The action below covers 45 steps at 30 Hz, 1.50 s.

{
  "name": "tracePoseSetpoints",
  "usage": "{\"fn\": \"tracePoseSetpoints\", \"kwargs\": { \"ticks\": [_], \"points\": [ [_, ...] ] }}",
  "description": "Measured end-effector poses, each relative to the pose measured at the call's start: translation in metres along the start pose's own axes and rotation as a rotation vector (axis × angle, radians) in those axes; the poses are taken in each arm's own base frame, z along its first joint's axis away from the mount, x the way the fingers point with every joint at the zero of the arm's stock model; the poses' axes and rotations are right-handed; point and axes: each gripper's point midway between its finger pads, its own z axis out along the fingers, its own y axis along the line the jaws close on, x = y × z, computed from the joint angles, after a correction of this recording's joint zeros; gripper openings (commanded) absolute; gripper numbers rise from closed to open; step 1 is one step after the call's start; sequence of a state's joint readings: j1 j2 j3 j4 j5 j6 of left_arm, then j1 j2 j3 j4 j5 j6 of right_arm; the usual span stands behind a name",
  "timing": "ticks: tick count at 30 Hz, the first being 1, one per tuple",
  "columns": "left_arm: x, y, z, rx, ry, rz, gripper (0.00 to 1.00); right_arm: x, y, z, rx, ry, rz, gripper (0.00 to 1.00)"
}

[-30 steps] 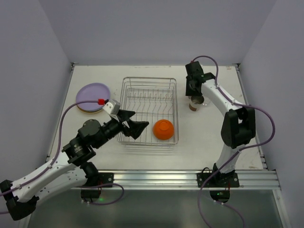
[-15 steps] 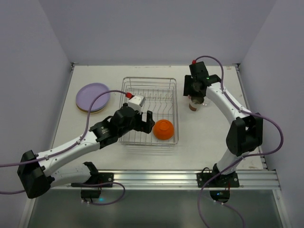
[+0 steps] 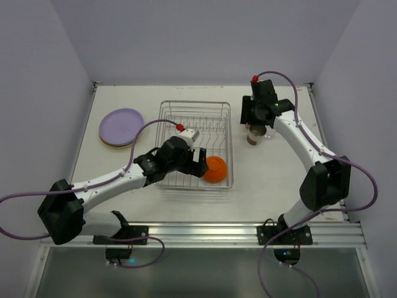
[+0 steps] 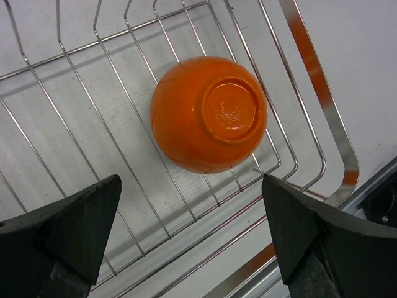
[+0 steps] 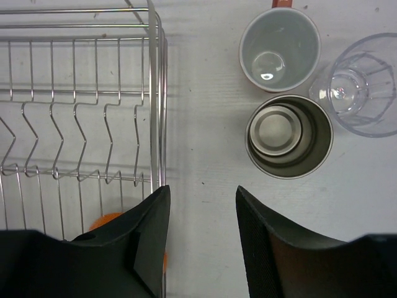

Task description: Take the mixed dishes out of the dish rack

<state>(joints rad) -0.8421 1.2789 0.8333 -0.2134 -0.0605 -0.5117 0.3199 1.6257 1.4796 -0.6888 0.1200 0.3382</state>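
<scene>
White table (image 3: 260, 180) boxed by pale walls; the left tool (image 4: 189, 211) hangs spread wide over the rack (image 4: 322, 124); the upturned orange bowl (image 4: 208, 115) lies just ahead of its fingers, untouched, in the rack's near right corner; the right tool (image 5: 200, 211) stands open beside the rack, holding nothing, near a steel cup (image 5: 288, 136).

Bright, even overhead light washes the white table (image 3: 267, 180), leaving only faint, soft shadows. The dish rack (image 4: 322, 124) rim glints, mirroring the orange bowl (image 4: 208, 115), which carries a dull sheen. Close up, the dark fingers (image 4: 310, 236) look slightly soft at the bottom edge.
</scene>
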Motion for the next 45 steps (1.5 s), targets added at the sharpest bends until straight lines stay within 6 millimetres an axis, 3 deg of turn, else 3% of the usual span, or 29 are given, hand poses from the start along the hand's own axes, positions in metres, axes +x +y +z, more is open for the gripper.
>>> {"fn": "tracePoseSetpoints", "kwargs": {
  "ticks": [5,8,11,15,19,23,26,30,37,45],
  "points": [
    [0.003,-0.003,0.011,0.049,0.019,-0.034,1.00,0.003,0.010,-0.010,-0.067,0.005,0.001,0.36],
    [0.005,-0.002,0.018,0.056,0.031,-0.048,1.00,0.002,0.019,-0.021,-0.126,-0.005,0.001,0.15],
    [0.008,0.004,0.022,0.054,0.035,-0.063,1.00,-0.001,0.031,-0.034,-0.196,-0.016,0.005,0.01],
    [0.013,0.022,0.024,0.052,0.028,-0.120,1.00,0.003,0.053,-0.046,-0.269,-0.011,-0.008,0.00],
    [0.011,0.043,0.021,0.042,-0.003,-0.181,1.00,0.017,0.092,-0.055,-0.333,0.017,-0.064,0.00],
    [0.007,0.038,0.021,0.095,-0.031,-0.200,1.00,0.054,0.119,-0.061,-0.392,0.059,-0.100,0.00],
    [0.011,0.030,0.020,0.158,-0.039,-0.215,1.00,0.096,0.110,-0.058,-0.378,0.129,-0.095,0.00],
    [0.017,0.021,0.018,0.228,-0.031,-0.236,1.00,0.127,0.096,-0.058,-0.361,0.171,-0.074,0.00],
    [0.011,0.011,0.017,0.284,-0.048,-0.226,1.00,0.143,0.101,-0.061,-0.383,0.176,-0.081,0.00],
    [0.033,0.020,0.034,0.252,0.026,-0.248,1.00,0.158,0.101,-0.044,-0.319,0.206,-0.097,0.00]
  ]
}}
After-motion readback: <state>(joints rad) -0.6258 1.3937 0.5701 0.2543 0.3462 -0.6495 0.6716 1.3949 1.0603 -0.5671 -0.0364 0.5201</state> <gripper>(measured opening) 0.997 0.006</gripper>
